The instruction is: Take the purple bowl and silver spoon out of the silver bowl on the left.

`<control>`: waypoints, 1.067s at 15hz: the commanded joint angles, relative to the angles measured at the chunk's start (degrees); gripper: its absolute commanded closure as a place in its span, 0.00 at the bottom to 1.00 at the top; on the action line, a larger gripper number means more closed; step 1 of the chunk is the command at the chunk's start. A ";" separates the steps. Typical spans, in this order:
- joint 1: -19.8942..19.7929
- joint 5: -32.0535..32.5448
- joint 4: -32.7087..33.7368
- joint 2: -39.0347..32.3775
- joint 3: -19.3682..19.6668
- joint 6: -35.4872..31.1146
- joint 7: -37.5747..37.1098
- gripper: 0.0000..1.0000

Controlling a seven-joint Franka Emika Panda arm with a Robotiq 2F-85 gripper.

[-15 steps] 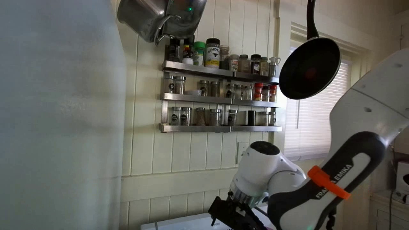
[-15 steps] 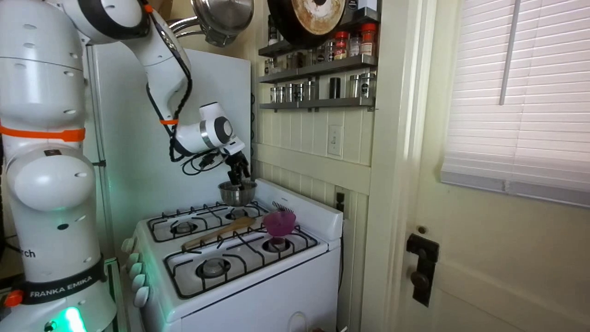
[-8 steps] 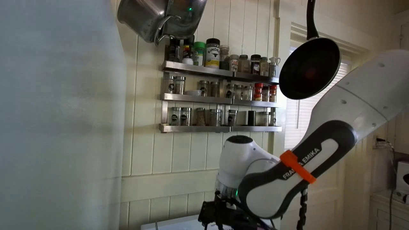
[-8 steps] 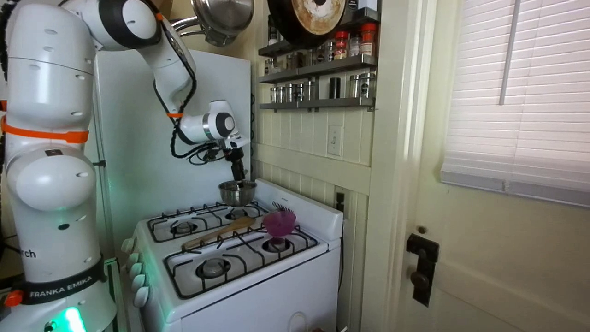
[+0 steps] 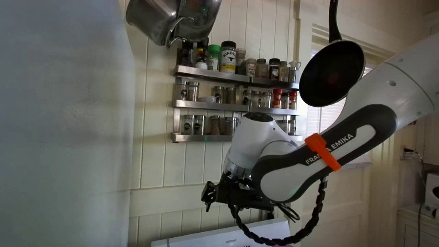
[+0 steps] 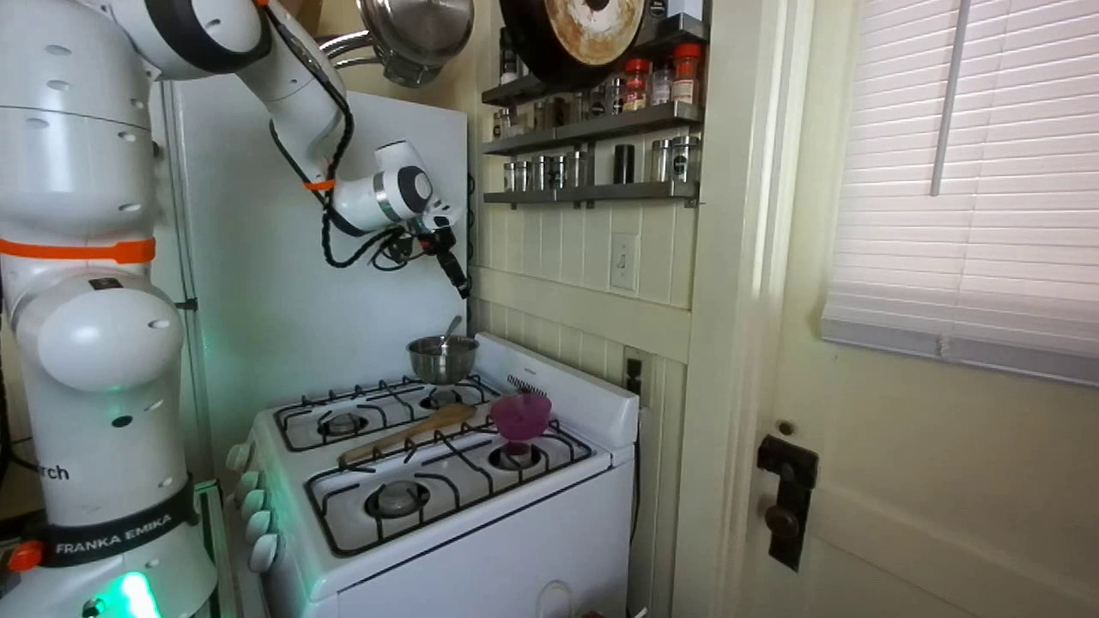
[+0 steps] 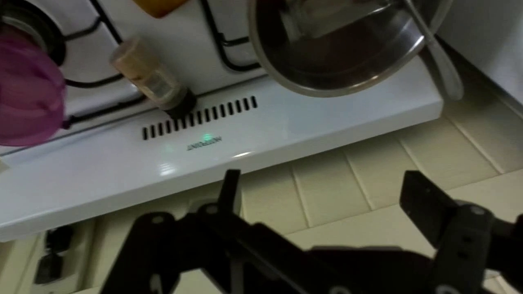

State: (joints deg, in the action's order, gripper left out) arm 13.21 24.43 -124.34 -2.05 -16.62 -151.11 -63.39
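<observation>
The spoon [image 7: 441, 60] is standing aslant in the silver bowl [image 6: 440, 367], its handle rising past the rim; getting it out is probably the step in hand. The gripper [image 7: 320, 183] is hovering above, tilting toward the wall [image 5: 212, 161], its 2 fingers [image 7: 230, 192] spreading wide with nothing between them.

To do this well, it should be squaring up to the handle, since it is now aiming off to the side, then going down with 1 finger on each side. Pinching above the rim and drawing up along the handle's slant would likely be keeping the silver bowl from tipping or dragging.

Inside that bowl a pale patch [image 7: 327, 20] is showing; thing or reflection, I cannot tell. The purple bowl [image 6: 519, 418] is already sitting outside it, well apart on the stove [image 6: 481, 558]; its contents are not showing clearly. A wooden spoon [image 6: 425, 425] is lying nearby. A capped jar [image 7: 155, 75] is blurring too much to read. On the shelves [image 5: 209, 138], glass jars [image 5: 215, 125] are holding what looks like dry goods.
</observation>
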 commanded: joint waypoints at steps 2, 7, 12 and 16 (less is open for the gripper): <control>1.19 -7.83 -2.03 -5.42 0.21 -15.01 15.14 0.00; -8.41 -23.82 -3.82 -13.13 -15.51 -22.27 37.32 0.00; -6.47 -30.78 -5.10 -9.64 -9.73 -13.48 41.66 0.00; -6.45 -20.92 -4.34 -10.25 -4.85 -19.44 31.65 0.00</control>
State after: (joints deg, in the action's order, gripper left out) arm 5.35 0.52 -128.04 -12.95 -24.17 -167.03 -28.53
